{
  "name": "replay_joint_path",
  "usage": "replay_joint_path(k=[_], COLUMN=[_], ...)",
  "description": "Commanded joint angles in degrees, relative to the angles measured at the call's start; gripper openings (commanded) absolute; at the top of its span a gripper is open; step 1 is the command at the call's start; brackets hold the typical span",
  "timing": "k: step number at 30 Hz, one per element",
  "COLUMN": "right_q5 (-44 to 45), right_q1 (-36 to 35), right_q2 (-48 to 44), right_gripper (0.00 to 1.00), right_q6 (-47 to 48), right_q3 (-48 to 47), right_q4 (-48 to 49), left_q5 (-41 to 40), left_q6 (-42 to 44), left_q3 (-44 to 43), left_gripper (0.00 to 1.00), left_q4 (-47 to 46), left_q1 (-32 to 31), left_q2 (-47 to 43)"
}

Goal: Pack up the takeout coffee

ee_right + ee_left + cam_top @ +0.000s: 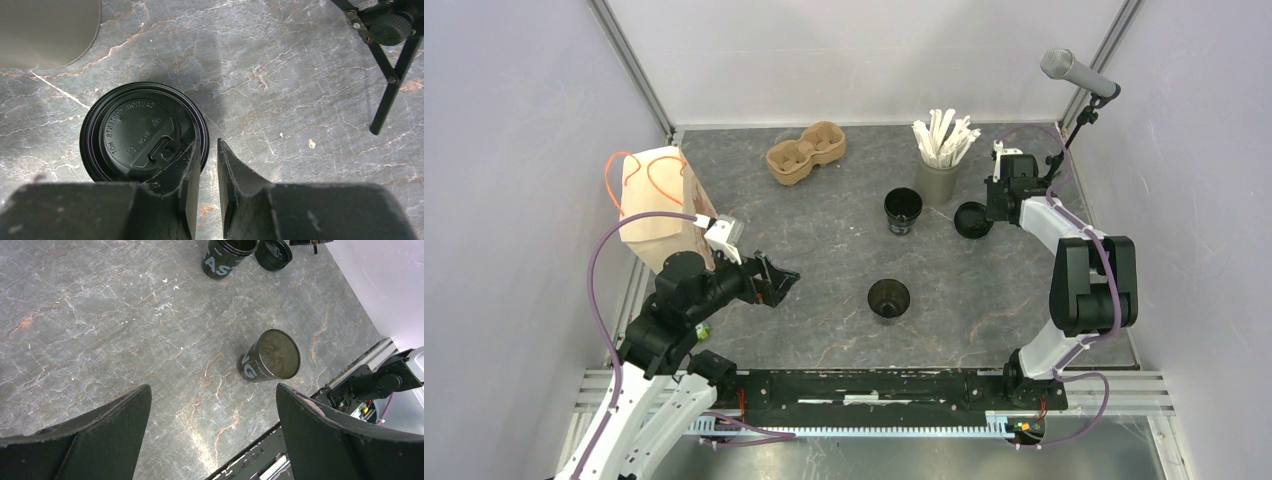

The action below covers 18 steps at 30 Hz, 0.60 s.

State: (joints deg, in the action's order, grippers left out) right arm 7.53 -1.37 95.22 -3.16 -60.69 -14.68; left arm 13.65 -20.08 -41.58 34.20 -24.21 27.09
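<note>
Rim of black lid (pixel 135 132) straddled by nearly shut fingers of right gripper (pixel 209 162), grip uncertain; open cup (pixel 903 210) beyond it leftward; left gripper (pixel 212 390) wide, empty.

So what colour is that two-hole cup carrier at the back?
The cup carrier is light brown, plain pulp; the top external view shows it best.

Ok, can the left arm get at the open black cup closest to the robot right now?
Probably yes. The left gripper is open and aimed toward the near cup, with only bare tabletop between them; the other cup stands farther back.
</note>
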Motion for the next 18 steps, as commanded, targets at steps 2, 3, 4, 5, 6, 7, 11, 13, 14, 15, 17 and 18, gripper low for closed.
replay_joint_path(k=[2,3,4,5,6,7,11,13,14,15,17,18], right_q5=[-2.32,-2.34,-2.26,-2.34,-2.34,-2.34,-2.59,-2.61,-2.56,-2.58,-2.72,-2.84], right_q1=[0.40,0.47,0.49,0.56,0.62,0.66,0.84,0.89,0.93,1.00,1.01,1.00], right_q2=[1.39,1.54,1.63,1.73,1.82,1.73,1.81,2.07,2.17,2.17,2.28,2.30], right_gripper=[0.24,0.24,0.24,0.23,0.23,0.23,0.21,0.21,0.21,0.22,0.22,0.22], right_q6=[-0.03,-0.01,-0.01,-0.01,-0.01,-0.12,-0.23,-0.27,-0.34,-0.40,-0.46,-0.55], right_q3=[-1.76,-1.64,-1.71,-1.67,-1.62,-1.52,-1.43,-1.51,-1.50,-1.53,-1.39,-1.36], right_q4=[1.83,1.86,1.81,1.80,1.94,1.94,2.11,1.94,1.89,1.78,1.93,1.89], left_q5=[0.68,0.68,0.68,0.68,0.68,0.68,0.71,0.73,0.68,0.68,0.68,0.68], left_q6=[-1.72,-1.72,-1.72,-1.72,-1.72,-1.72,-1.72,-1.72,-1.70,-1.72,-1.70,-1.67], left_q3=[0.18,0.19,0.17,0.16,0.15,0.16,0.15,0.11,0.13,0.18,0.18,0.16], left_gripper=[1.00,1.00,1.00,1.00,1.00,1.00,1.00,1.00,1.00,1.00,1.00,1.00], left_q4=[-1.41,-1.41,-1.41,-1.42,-1.41,-1.42,-1.41,-1.46,-1.41,-1.39,-1.41,-1.41], left_q1=[-0.09,-0.05,-0.06,-0.06,-0.08,-0.01,-0.10,-0.08,-0.07,-0.05,-0.09,-0.06], left_q2=[0.33,0.33,0.33,0.43,0.44,0.50,0.51,0.51,0.52,0.58,0.61,0.65])
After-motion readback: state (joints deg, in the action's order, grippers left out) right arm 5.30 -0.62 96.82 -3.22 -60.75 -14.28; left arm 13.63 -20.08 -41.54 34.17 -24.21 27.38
